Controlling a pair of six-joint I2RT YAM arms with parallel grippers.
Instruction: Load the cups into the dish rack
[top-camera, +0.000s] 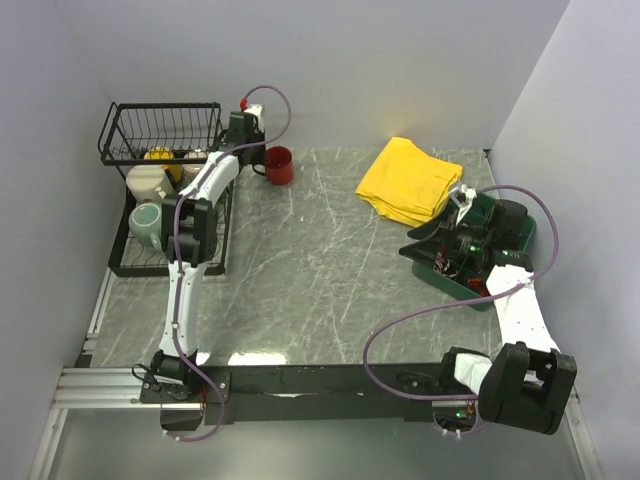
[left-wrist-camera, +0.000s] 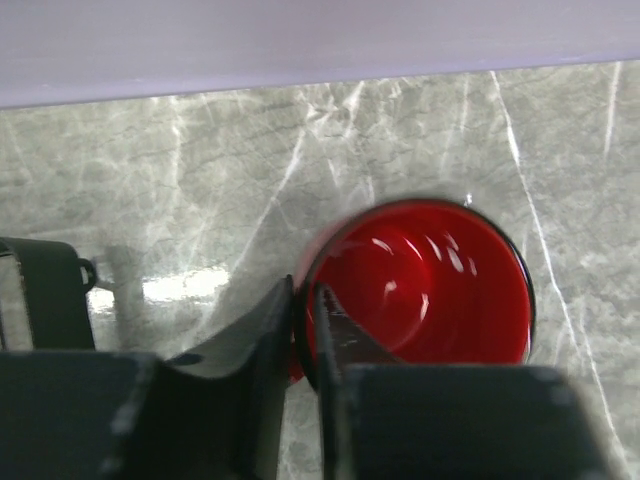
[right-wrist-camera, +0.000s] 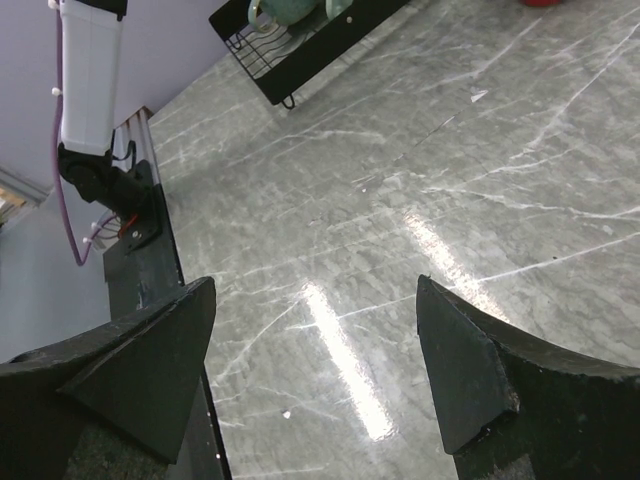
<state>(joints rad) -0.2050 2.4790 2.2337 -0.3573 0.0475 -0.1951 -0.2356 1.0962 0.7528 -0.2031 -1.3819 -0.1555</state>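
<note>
One hand (left-wrist-camera: 303, 295) (L) nips red mug (left-wrist-camera: 425, 290).

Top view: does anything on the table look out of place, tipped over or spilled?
Nothing looks spilled, tipped or broken. The red cup stands upright on the table beside the dish rack, with the left gripper pinching its rim. A yellow cloth lies loosely folded towards the far right.

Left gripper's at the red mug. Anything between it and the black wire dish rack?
Nothing visible: only bare marble tabletop separates the red ceramic mug from the black wire dish rack. The left gripper straddles its rim.
</note>
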